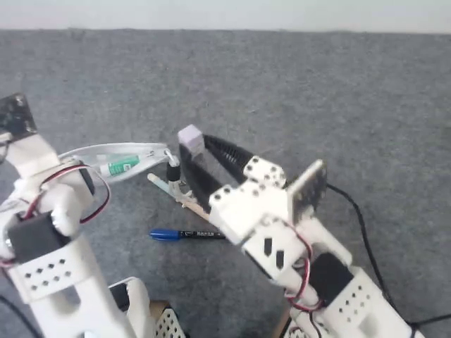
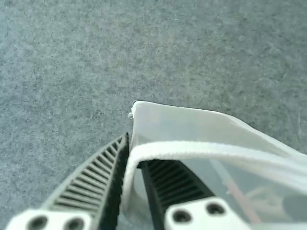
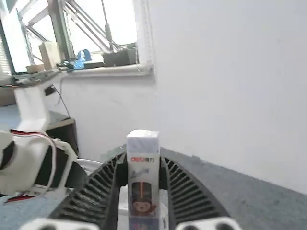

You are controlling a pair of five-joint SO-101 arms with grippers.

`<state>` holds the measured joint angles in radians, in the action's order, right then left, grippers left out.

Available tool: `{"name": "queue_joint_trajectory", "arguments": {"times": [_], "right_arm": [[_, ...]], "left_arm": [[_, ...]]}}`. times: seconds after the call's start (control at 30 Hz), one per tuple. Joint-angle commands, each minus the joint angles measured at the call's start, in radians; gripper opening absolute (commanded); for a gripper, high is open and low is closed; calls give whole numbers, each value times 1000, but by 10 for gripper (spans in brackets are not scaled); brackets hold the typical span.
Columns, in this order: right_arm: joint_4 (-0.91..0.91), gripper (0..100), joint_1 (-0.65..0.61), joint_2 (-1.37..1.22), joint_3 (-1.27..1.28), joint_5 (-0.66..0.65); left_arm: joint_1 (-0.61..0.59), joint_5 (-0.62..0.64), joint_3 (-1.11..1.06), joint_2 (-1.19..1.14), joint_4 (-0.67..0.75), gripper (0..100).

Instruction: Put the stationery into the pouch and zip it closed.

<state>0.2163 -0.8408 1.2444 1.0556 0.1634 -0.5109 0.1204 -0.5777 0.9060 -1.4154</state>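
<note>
looking down from above, we saw a grey carpet-like surface [image 1: 317, 91] running back to a pale wall [image 1: 225, 14]. the right wrist view gave us more of the room: a white wall [image 3: 230, 76], a bright window [image 3: 72, 28] and a sill [image 3: 110, 69] with small objects on it. the left gripper [image 2: 134, 153] was clamped on the rim of the translucent pouch [image 2: 192, 127], one finger on each side of its white zip band. the high view gave us the pouch at greater length, stretching from the left arm toward the right one, with a green-labelled tube [image 1: 120, 167] inside. the right gripper [image 3: 143, 165] was closed on a small white boxed eraser [image 3: 142, 141], which stood out past its fingertips, just beside the pouch's end. the high view also gave us a blue pen [image 1: 184, 234] lying on the surface between the arms, and a pale stick [image 1: 173, 190] beneath the right gripper.
</note>
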Motion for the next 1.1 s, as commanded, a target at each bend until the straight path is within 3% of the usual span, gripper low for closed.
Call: {"name": "queue_joint_trajectory", "arguments": {"times": [0.0, 0.23, 0.53, 1.07], "right_arm": [[-114, 6, -68, 84, 55, 3], [-269, 6, -136, 10, 87, 2], [-598, 6, -163, -254, 26, 2], [-644, 6, -174, -547, -107, 2]], "left_arm": [[9, -11, 16, -57, 28, 9], [9, -21, 16, -58, 26, 9], [74, -18, 13, -58, 26, 9], [78, -17, 13, -63, 26, 9]]}}
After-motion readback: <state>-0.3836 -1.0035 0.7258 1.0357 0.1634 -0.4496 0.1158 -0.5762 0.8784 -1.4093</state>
